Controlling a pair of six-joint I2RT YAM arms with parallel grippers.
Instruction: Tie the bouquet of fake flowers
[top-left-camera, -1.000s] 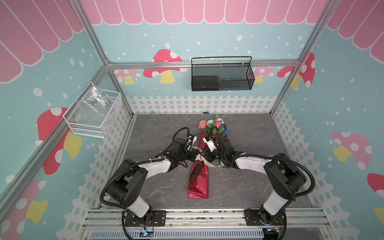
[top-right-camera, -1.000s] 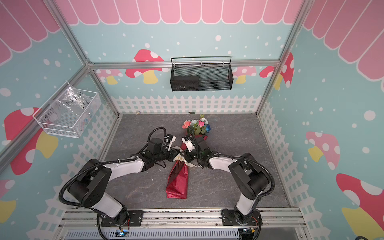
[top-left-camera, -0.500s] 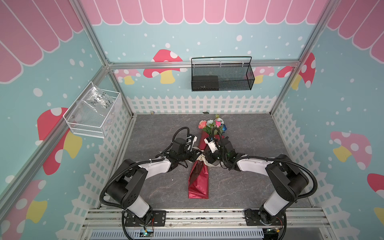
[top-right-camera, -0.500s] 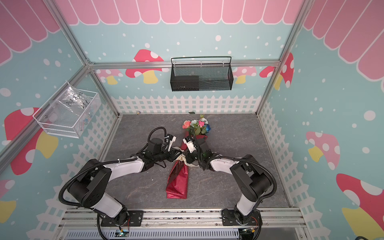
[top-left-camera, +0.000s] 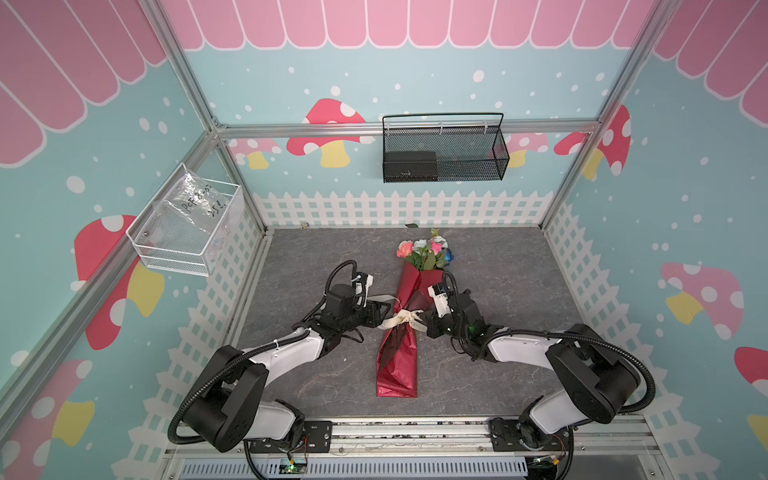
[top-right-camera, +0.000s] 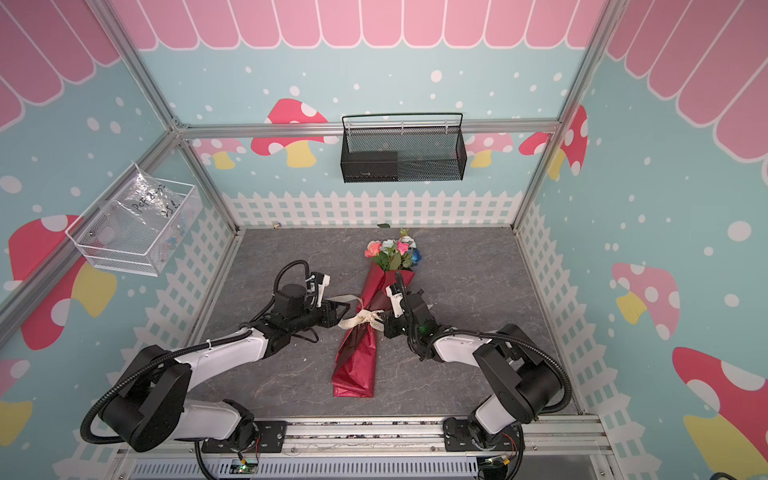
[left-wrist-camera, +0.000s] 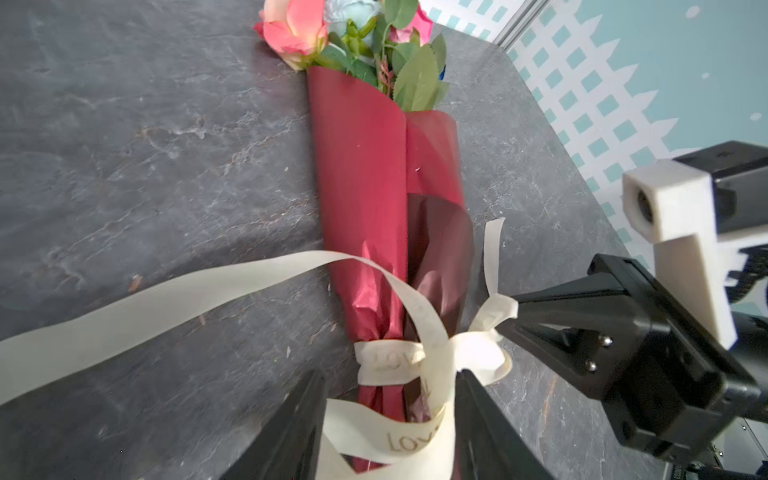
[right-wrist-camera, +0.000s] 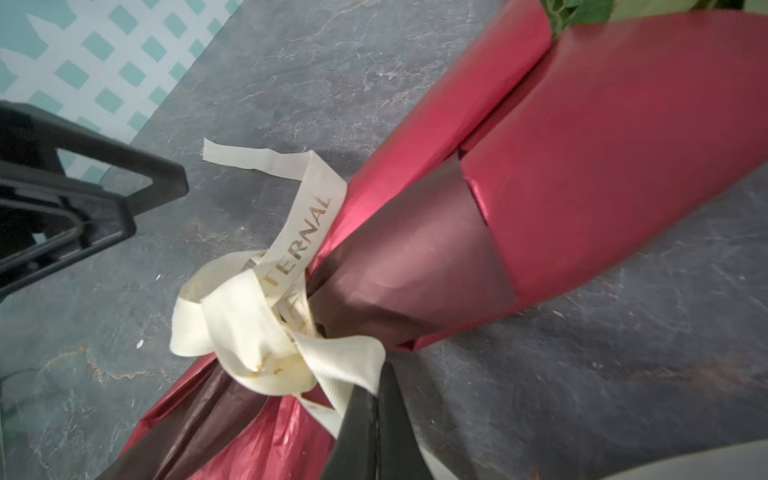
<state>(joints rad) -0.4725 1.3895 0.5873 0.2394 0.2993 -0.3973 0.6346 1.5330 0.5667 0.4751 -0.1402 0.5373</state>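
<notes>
The bouquet of fake flowers (top-left-camera: 398, 361) lies flat near the middle of the grey desk (top-left-camera: 498, 291), its blooms pointing at the back edge and the crumpled foot of the shiny red wrapping toward the front edge. A salmon rose (left-wrist-camera: 293, 29) and green leaves poke out of the paper's open mouth. Around the narrow waist of the wrapping runs a cream ribbon (top-left-camera: 401, 322) with gold lettering, gathered into what looks like a loose knot, though from here I can't say how tight it is. The left claw (top-left-camera: 385, 314) sits low at the bouquet's left side with its fingers (left-wrist-camera: 291, 432) spread apart; in the left wrist view a loop of ribbon lies between them, with neither finger clamping it. One long ribbon tail arcs away over the desk on that side. The right claw (right-wrist-camera: 377, 386) comes in from the bouquet's right side, its fingers pressed together and pinching a fold of ribbon right beside the knot. A short ribbon end (right-wrist-camera: 249, 156) sticks up free.
</notes>
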